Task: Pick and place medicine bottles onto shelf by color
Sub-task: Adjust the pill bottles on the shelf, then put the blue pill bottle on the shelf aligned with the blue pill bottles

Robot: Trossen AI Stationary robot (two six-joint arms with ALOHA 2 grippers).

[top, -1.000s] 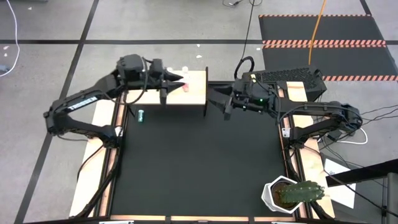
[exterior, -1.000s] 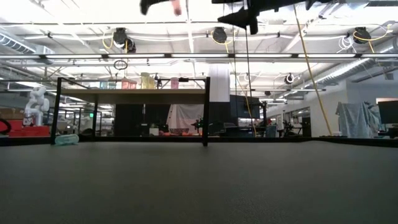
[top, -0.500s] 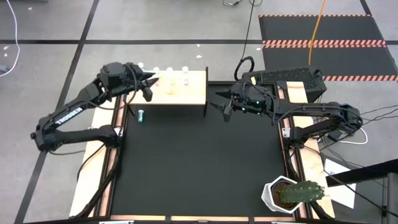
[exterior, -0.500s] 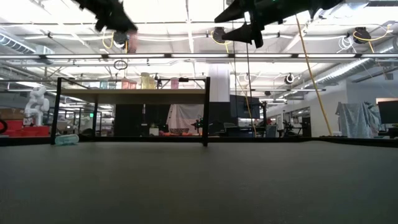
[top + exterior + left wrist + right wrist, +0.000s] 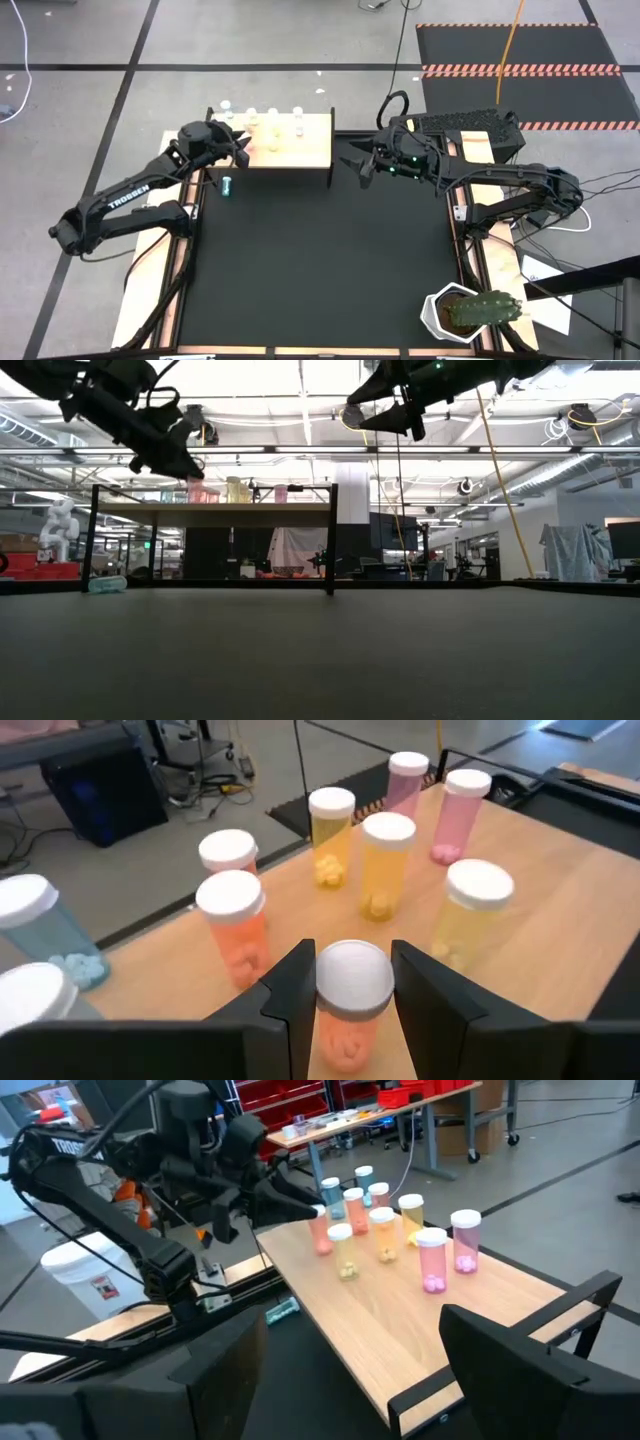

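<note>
Left gripper (image 5: pixel 346 982): shut on an orange bottle (image 5: pixel 345 1010), now pulled back to shelf's (image 5: pixel 315 150) left edge.
Right gripper (image 5: pixel 352 165): jaws wide, empty, drawn back beside shelf's right end.
Other bottles (image 5: pixel 385 865): upright on shelf; one blue bottle (image 5: pixel 227 186) on mat.
Meaning: held bottle prob. being re-sorted by colour.

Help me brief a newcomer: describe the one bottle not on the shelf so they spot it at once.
Start at the pale wooden shelf on dark legs at the far edge of the black table mat. Just off its left end, a small blue bottle lies on its side on the mat, alone, unlike the upright bottles clustered on the shelf top.
</note>
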